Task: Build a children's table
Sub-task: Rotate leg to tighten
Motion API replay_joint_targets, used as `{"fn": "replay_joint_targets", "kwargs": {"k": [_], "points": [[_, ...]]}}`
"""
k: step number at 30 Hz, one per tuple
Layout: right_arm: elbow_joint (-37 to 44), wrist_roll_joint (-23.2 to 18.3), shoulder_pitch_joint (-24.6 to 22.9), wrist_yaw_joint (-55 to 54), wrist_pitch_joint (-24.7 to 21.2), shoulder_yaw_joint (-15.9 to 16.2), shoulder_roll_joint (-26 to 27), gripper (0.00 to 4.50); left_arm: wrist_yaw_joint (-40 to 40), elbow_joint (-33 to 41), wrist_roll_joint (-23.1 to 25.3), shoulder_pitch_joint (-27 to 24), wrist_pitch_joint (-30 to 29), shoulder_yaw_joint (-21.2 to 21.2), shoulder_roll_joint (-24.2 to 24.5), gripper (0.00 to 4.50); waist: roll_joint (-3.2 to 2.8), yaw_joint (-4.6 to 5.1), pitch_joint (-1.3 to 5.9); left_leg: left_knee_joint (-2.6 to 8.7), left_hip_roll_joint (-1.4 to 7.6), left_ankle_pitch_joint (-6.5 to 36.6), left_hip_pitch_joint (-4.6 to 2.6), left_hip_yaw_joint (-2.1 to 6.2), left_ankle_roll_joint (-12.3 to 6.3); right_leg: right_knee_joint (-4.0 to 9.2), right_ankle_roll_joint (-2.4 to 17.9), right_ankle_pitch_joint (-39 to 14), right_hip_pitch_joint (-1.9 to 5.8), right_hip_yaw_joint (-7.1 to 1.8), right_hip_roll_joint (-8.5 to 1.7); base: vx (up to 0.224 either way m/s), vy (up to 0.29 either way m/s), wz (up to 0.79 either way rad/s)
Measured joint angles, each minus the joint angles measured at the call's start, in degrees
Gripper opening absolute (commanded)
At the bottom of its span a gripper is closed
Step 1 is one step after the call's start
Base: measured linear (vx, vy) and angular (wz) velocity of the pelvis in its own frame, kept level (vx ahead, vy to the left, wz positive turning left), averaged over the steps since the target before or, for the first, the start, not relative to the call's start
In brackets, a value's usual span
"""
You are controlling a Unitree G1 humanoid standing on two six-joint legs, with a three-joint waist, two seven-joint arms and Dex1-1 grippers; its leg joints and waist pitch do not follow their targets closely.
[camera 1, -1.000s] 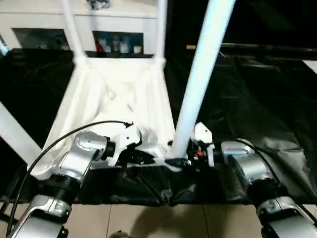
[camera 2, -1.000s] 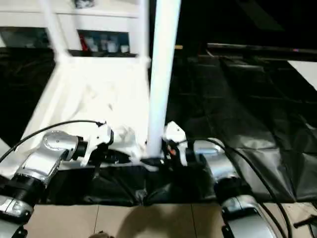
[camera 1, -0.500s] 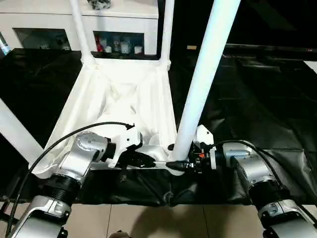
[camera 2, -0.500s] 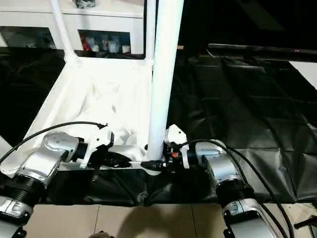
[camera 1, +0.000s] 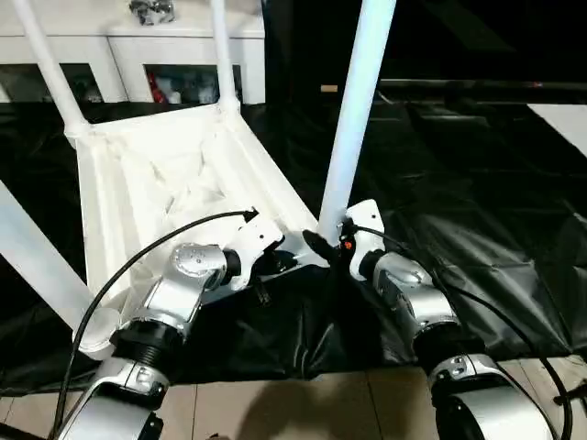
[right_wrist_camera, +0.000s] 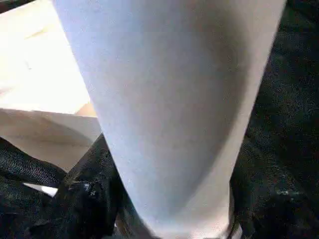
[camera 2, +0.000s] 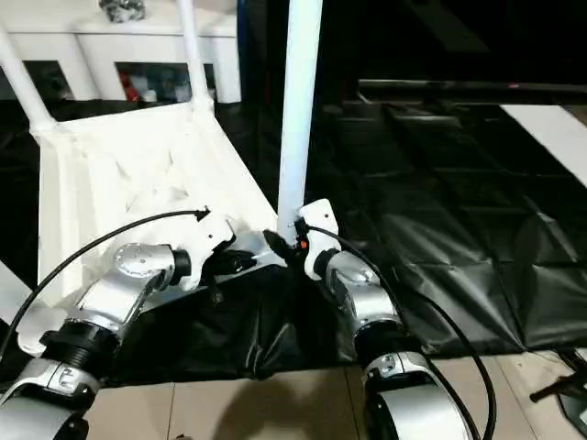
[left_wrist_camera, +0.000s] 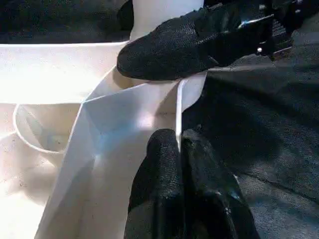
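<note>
Table top [camera 1: 174, 183]: white plastic, rectangular, rimmed, lying upside down on a black sheet [camera 1: 477, 211] spread over a work table, underside up. Inner face ribbed with moulded creases; rounded sockets at the corners. Lies skewed, its near corner toward the robot.

Legs: long, smooth, tapered white tubes. Two far legs [camera 1: 223, 46] stand upright in the far corner sockets. A third leg [camera 1: 27, 247] slants across the left edge of the head views. The near leg [camera 1: 353, 119] rises from the near right corner, apparently being seated in its socket.

Left end effector [left_wrist_camera: 182, 164]: black textured fingers pressed together on the thin near rim of the top, close to that corner. Judged purpose: to steady the top while the leg is worked in.

Right end effector [camera 1: 323, 247]: fingers held apart around the base of the near leg, one on each side in its wrist view, clamping the tube just above the socket. Judged purpose: to keep the leg upright and press or twist it home.

Surroundings: white cabinet [camera 1: 147, 55] behind the table, with small items on its shelf; tan floor [camera 1: 303, 408] at the sheet's near edge.
</note>
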State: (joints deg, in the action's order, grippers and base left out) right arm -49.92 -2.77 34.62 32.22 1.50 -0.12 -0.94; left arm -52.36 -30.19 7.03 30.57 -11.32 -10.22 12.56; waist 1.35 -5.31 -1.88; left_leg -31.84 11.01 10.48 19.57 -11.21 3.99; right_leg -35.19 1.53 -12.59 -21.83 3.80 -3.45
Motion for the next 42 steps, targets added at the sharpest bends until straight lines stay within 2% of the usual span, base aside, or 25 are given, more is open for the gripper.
{"fn": "replay_joint_targets", "kwargs": {"k": [1, 4, 5, 8, 9, 12, 15, 18, 21, 22, 23, 27, 35, 38, 42], "points": [[0.24, -0.09, -0.15, 0.22, -0.06, -0.05, 0.0, 3.34, -0.31, 0.03, 0.0, 0.0, 0.02, 0.03, 0.01, 0.0, 0.0, 0.0, 0.0, 0.01, 0.01, 0.0, 0.02, 0.0, 0.0, 0.0, 0.0, -0.01, -0.01, 0.01, 0.0, 0.0, 0.0, 0.0], [1.54, -0.21, -1.15, 3.0, -0.1, -0.1, -0.07, 3.4, -2.13, 0.07, -0.16, -0.02, 0.3, 0.2, 0.71, 0.0, 0.0, -0.01, -0.01, 0.01, 0.01, 0.0, 0.06, 0.0, 0.0, 0.02, -0.02, -0.02, -0.04, 0.02, 0.01, 0.0, 0.0, 0.0], [1.82, -0.09, -1.39, 3.95, 0.05, -0.05, -0.28, 3.68, -2.67, 0.08, -0.27, -0.04, 0.44, 0.21, 0.95, 0.0, 0.0, 0.0, -0.01, 0.01, 0.01, 0.0, 0.05, 0.0, 0.0, 0.02, -0.02, -0.02, -0.04, 0.02, 0.01, 0.0, 0.0, 0.0], [2.74, -0.07, -2.08, 8.91, 0.37, 0.83, -1.55, 3.8, -5.58, 0.75, -0.98, -0.67, 1.11, 0.13, 2.26, 0.0, -0.05, -0.04, -0.06, 0.0, 0.01, 0.0, 0.05, 0.0, 0.0, 0.02, -0.01, -0.02, -0.07, 0.02, 0.0, 0.0, 0.0, 0.0], [4.44, -0.74, -3.11, 14.3, 0.4, 2.36, -3.42, 3.8, -8.55, 1.84, -1.92, -1.28, 1.28, -0.26, 3.63, 0.0, -0.11, -0.25, -0.12, 0.0, 0.02, 0.0, 0.11, 0.01, 0.0, 0.07, -0.02, -0.02, -0.11, 0.05, 0.0, 0.0, 0.0, 0.0], [6.14, -1.94, -4.25, 22.45, 0.6, 3.95, -5.42, 3.8, -13.66, 2.94, -3.17, -1.93, 1.91, -0.89, 5.28, 0.0, -0.26, -1.27, -0.22, -0.06, 0.04, 0.02, 0.4, 0.02, -0.05, 0.07, -0.02, -0.02, -0.24, 0.09, 0.01, 0.0, 0.0, 0.0], [7.72, -2.23, -4.75, 28.97, 0.59, 6.0, -7.85, 3.8, -17.15, 2.96, -4.09, -2.11, 2.56, -1.24, 6.65, 0.0, -0.34, -1.58, -0.27, -0.24, 0.05, 0.08, 0.46, 0.01, -0.17, 0.07, -0.01, -0.01, -0.27, 0.1, 0.0, 0.0, 0.0, 0.0], [9.45, -2.25, -5.31, 34.55, 0.16, 7.47, -9.94, 3.5, -20.09, 2.99, -5.07, -2.13, 2.59, -1.68, 7.7, 0.0, -0.33, -2.01, -0.27, -0.36, 0.05, 0.14, 0.51, 0.01, -0.26, 0.08, -0.01, -0.02, -0.26, 0.09, -0.02, 0.0, 0.0, 0.0], [11.35, -2.34, -5.49, 40.12, -0.99, 9.34, -12.36, 3.39, -23.28, 3.05, -5.86, -2.11, 2.99, -2.52, 8.75, 0.0, -0.25, -2.68, -0.32, -0.42, 0.05, 0.17, 0.5, 0.0, -0.3, 0.06, -0.01, -0.02, -0.26, 0.08, -0.03, 0.0, 0.0, 0.0], [11.65, -2.33, -5.52, 41.31, -1.11, 9.86, -12.81, 3.15, -24.02, 3.02, -6.11, -2.11, 3.1, -2.75, 9.04, 0.0, -0.23, -2.77, -0.32, -0.42, 0.05, 0.17, 0.5, -0.01, -0.3, 0.06, -0.01, -0.02, -0.26, 0.08, -0.03, 0.0, 0.0, 0.0], [11.79, -2.33, -5.53, 42.37, -1.19, 10.21, -13.16, 3.09, -24.71, 2.99, -6.26, -2.11, 3.24, -2.98, 9.24, 0.0, -0.2, -2.84, -0.33, -0.42, 0.05, 0.17, 0.5, -0.01, -0.3, 0.05, -0.01, -0.02, -0.26, 0.08, -0.03, 0.0, 0.0, 0.0], [12.18, -2.32, -5.52, 43.87, -1.48, 10.82, -13.88, 2.75, -26.13, 2.88, -6.33, -2.03, 3.57, -3.25, 9.47, 0.0, -0.11, -2.97, -0.33, -0.44, 0.05, 0.17, 0.5, -0.01, -0.3, 0.06, -0.01, -0.02, -0.25, 0.08, -0.04, 0.0, 0.0, 0.0], [14.08, -2.59, -6.01, 45.37, -3.44, 11.55, -14.54, 2.55, -26.95, 2.87, -6.82, -1.99, 3.45, -3.72, 9.82, 0.0, -0.1, -3.16, -0.34, -0.44, 0.05, 0.17, 0.5, 0.0, -0.3, 0.04, -0.03, -0.02, -0.25, 0.08, -0.04, 0.0, 0.0, 0.0], [14.31, -3.1, -6.56, 44.74, -3.95, 10.83, -14.19, 2.54, -26.42, 2.96, -6.81, -2.05, 2.95, -3.66, 9.54, 0.0, -0.08, -3.24, -0.32, -0.46, 0.05, 0.16, 0.48, 0.0, -0.3, 0.03, -0.02, -0.02, -0.22, 0.08, -0.04, 0.0, 0.0, 0.0], [13.34, -3.14, -7.13, 38.8, -4.48, 8.9, -12.3, 2.54, -22.26, 3.44, -6.07, -2.8, 2.87, -2.88, 8.69, 0.0, 0.02, -2.81, -0.27, -0.54, 0.05, 0.13, 0.41, 0.0, -0.25, -0.09, 0.03, 0.04, -0.07, 0.04, -0.04, 0.0, 0.0, 0.0]]}}
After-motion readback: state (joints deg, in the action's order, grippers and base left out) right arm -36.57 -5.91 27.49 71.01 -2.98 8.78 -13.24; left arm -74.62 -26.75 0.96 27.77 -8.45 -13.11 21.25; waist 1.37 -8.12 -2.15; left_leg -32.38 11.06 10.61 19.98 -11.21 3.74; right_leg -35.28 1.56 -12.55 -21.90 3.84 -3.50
